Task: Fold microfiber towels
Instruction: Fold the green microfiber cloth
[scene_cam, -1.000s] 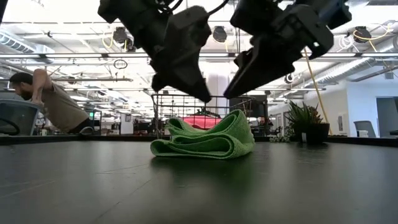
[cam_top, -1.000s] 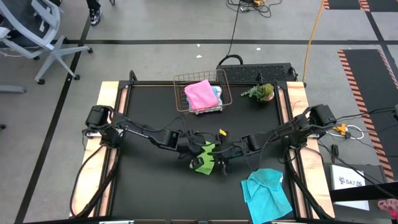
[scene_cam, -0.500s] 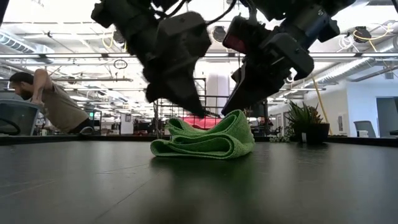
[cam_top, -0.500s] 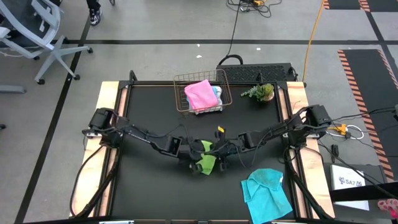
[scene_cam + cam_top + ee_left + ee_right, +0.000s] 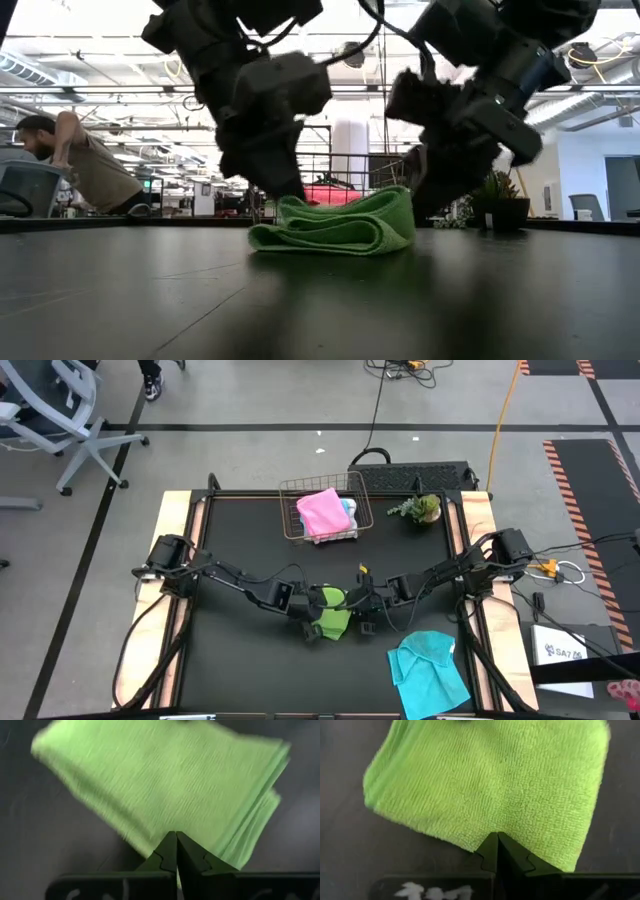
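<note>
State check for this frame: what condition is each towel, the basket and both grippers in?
Lime green towel: folded, flat on table.
Cyan towel: unfolded, rumpled.
Pink towel: folded, in basket.
Wire basket: upright, holding towels.
Left gripper: shut at green towel's edge.
Right gripper: shut at its edge.

even overhead room light is falling on the table (image 5: 250, 650), leaving only soft, short shadows under the green towel (image 5: 340, 225). in the low view bright ceiling strips and windows behind are backlighting both arms into near silhouettes, and the right gripper (image 5: 420, 195) is smearing with motion blur. in the left wrist view the towel beyond the left gripper (image 5: 176, 851) is blurring; the right wrist view is showing crisp weave.
</note>
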You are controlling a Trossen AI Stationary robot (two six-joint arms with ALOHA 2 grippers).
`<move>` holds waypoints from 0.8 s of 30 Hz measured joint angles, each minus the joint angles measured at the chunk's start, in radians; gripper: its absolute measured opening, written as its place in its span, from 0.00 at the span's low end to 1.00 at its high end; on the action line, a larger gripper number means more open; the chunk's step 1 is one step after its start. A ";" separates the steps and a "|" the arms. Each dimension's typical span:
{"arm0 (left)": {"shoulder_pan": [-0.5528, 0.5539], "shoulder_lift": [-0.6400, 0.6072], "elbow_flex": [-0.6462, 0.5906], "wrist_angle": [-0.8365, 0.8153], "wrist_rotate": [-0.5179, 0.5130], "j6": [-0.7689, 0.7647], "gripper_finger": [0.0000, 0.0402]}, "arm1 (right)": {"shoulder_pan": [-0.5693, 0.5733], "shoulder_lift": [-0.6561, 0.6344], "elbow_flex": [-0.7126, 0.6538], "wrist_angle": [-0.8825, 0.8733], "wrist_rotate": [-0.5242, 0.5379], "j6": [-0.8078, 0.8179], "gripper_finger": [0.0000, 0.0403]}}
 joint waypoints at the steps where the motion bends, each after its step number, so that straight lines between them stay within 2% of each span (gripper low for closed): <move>1: -0.001 0.000 0.000 -0.022 0.000 0.001 0.01 | -0.002 0.000 -0.006 0.003 -0.001 0.000 0.00; 7: -0.003 0.030 -0.001 -0.073 0.000 0.000 0.03 | -0.015 0.000 -0.017 0.037 0.000 -0.002 0.00; 12: -0.002 0.032 0.000 -0.066 0.000 -0.003 0.01 | -0.017 -0.030 -0.017 0.165 -0.037 0.020 0.00; 19: 0.005 -0.048 -0.002 -0.191 -0.012 -0.008 0.01 | 0.025 -0.085 -0.015 0.182 -0.106 0.064 0.00; 24: 0.010 -0.102 -0.001 -0.119 -0.016 -0.004 0.02 | 0.065 -0.047 -0.015 0.157 -0.127 0.080 0.00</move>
